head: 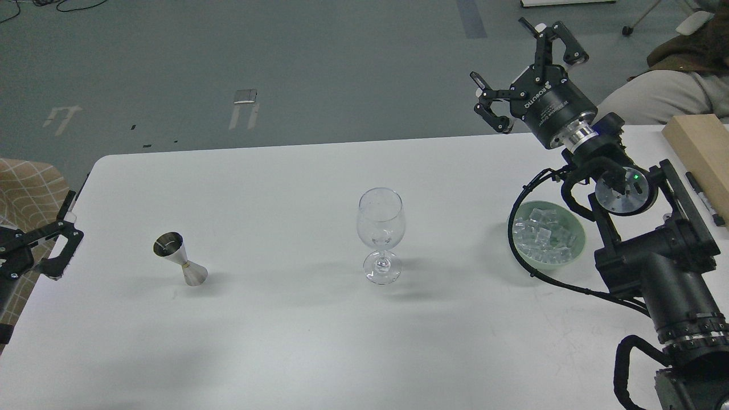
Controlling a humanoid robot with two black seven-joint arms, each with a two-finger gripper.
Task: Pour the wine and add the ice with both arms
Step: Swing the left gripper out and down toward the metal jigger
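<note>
A clear stemmed wine glass [380, 233] stands upright and empty at the middle of the white table [285, 341]. A steel jigger [179, 259] stands to its left. A pale green bowl [575, 250] at the right holds a heap of clear ice cubes [541, 232]. My right gripper [524, 62] is open and empty, raised above the table's far right edge, well above and behind the bowl. My left gripper [60, 230] is open and empty at the table's left edge, left of the jigger.
A light wooden block [700, 154] and a dark pen [703, 196] lie at the far right edge. My right arm's bulky links [660, 267] stand right beside the bowl. A checked cloth [28, 182] lies off the left edge.
</note>
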